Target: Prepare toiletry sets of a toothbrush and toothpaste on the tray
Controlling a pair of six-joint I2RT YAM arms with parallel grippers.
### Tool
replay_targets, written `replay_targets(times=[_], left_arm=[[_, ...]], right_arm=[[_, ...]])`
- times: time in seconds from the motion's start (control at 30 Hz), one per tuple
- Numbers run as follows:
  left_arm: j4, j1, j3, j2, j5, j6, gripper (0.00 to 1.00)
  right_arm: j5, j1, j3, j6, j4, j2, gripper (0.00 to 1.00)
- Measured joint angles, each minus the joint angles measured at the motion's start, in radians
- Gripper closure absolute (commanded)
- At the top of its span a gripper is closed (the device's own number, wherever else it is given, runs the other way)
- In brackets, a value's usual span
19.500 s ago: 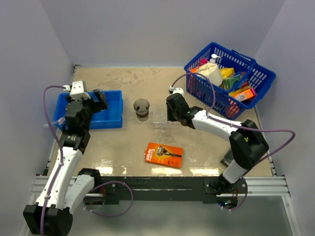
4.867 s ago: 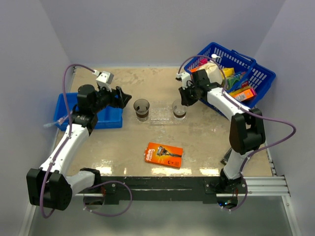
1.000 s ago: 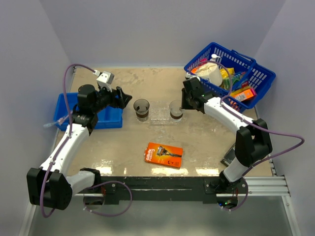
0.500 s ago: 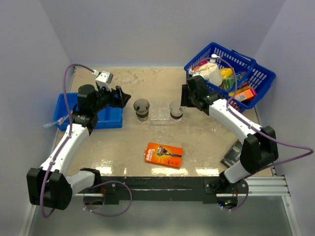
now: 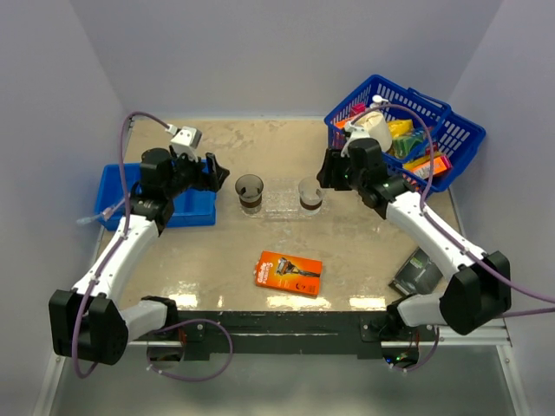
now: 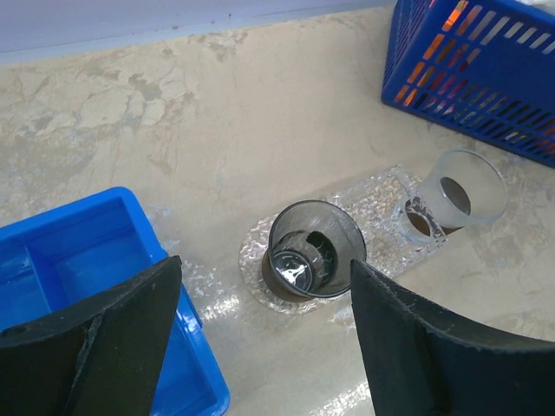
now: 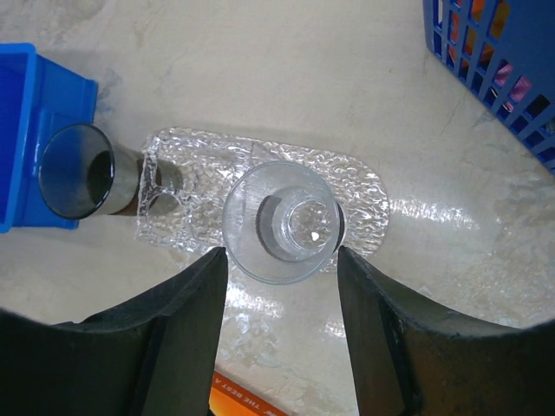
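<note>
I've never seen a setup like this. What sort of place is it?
Probably a robotics lab test bench: a left arm and right arm bolted to a walled-in table, a blue wire basket of packages, and a clear tray holding a dark cup and a clear cup.

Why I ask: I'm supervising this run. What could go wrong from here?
1. The right fingers are raised away from the clear cup; bumping it on the way down could tip it or shift the tray.
2. The dark cup stands at the tray's end; a nudge might push it off.
3. The basket looks crowded; reaching in could snag neighbouring items.
</note>
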Motion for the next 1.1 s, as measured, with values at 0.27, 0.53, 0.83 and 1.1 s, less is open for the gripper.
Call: replay_targets(times=[0.27,0.53,0.83,1.1], left_arm=[[-0.041,0.002,0.001,0.011,-0.059,0.045,0.18],[-0.092,0.034,0.013,0.011,-0.221,0.077,0.22],[-0.130,0.257,0.058,0.096,-0.359,0.090,0.48],[-0.179,0.399,0.110,0.262,-0.420,0.100,0.58]], right_arm=[[-0.047,-0.042,-0.032,-0.025,0.020,-0.119,0.42],[-0.036,-0.042,-0.035,-0.089,-0.001,-0.241,0.39],[-0.037,-0.042,-0.038,-0.145,-0.019,-0.304,0.38],[-0.047,-0.042,-0.038,-0.193,-0.027,-0.302,0.37]])
